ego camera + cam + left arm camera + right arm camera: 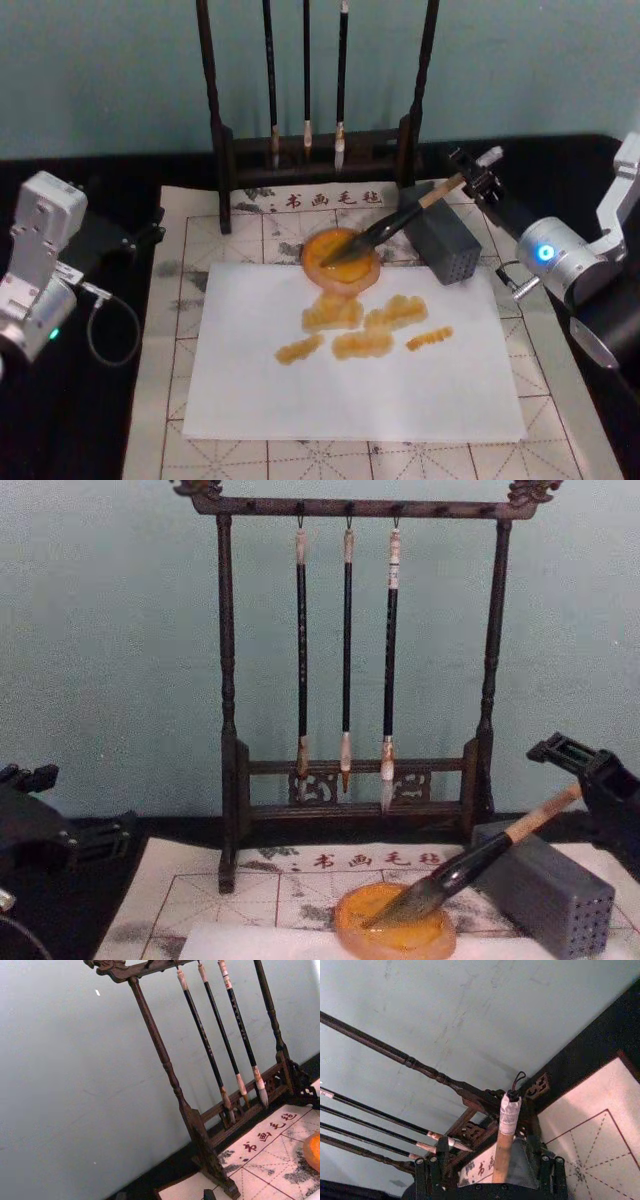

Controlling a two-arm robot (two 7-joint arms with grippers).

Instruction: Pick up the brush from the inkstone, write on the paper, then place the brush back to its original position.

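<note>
Head view: the right gripper point(478, 180) sits at the far right of the mat, its fingers open around the tan upper handle of the brush point(385, 229). The brush slants down and to the left, its thick dark tuft resting in the inkstone point(341, 262), which sits at the far edge of the paper point(355, 360). Orange strokes already mark the paper, so I judge this to be the return step, with the release already made. The left gripper point(40, 265) is parked at the left edge of the table; its fingers are open.

The risk lies in the withdrawal. The shaft passes over the grey block point(442, 243), and whether it touches it is unclear. If the open fingers knock the handle as they leave, it could drop and lever the wet tuft out of the dish, smearing the paper or the mat point(190, 250). A sideways pull on withdrawal could also roll the round handle off.

The inkstone is a glossy, shallow amber disc; the block is matt grey, rectangular, with small holes in its end. The paper is plain white and smooth on a gridded felt mat. Behind stands a dark turned-wood rack point(227, 680) hanging three thin brushes point(346, 660).
</note>
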